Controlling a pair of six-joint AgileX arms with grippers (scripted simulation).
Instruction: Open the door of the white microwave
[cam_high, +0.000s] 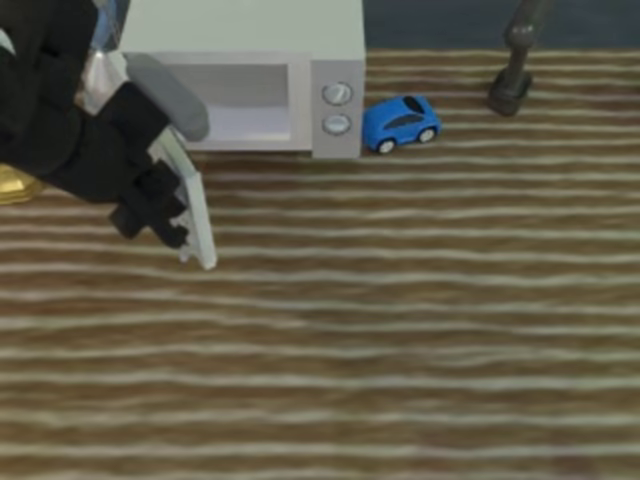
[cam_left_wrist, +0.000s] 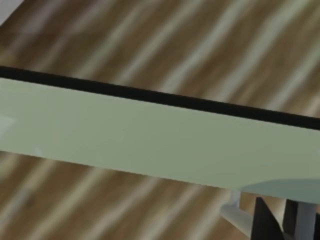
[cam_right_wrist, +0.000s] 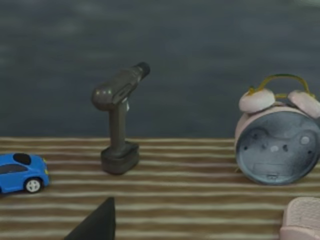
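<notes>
The white microwave (cam_high: 240, 30) stands at the back left, its two knobs (cam_high: 338, 93) facing the front. Its door (cam_high: 197, 215) is swung out toward the table's front, leaving the cavity (cam_high: 240, 100) exposed. My left gripper (cam_high: 165, 215) is at the door's free edge, shut on its handle. The left wrist view shows the door (cam_left_wrist: 150, 135) edge-on as a pale band, with the handle (cam_left_wrist: 235, 216) running in between my dark fingers (cam_left_wrist: 265, 225). My right arm is out of the top view; its wrist view shows only one dark fingertip (cam_right_wrist: 100, 222).
A blue toy car (cam_high: 400, 122) sits right of the microwave, and a dark drill (cam_high: 512, 60) stands at the back right. In the right wrist view, a pink alarm clock (cam_right_wrist: 277, 145) and a pink object (cam_right_wrist: 302, 220) are to the right of the drill (cam_right_wrist: 119, 120). A yellow object (cam_high: 15, 185) lies at the left edge.
</notes>
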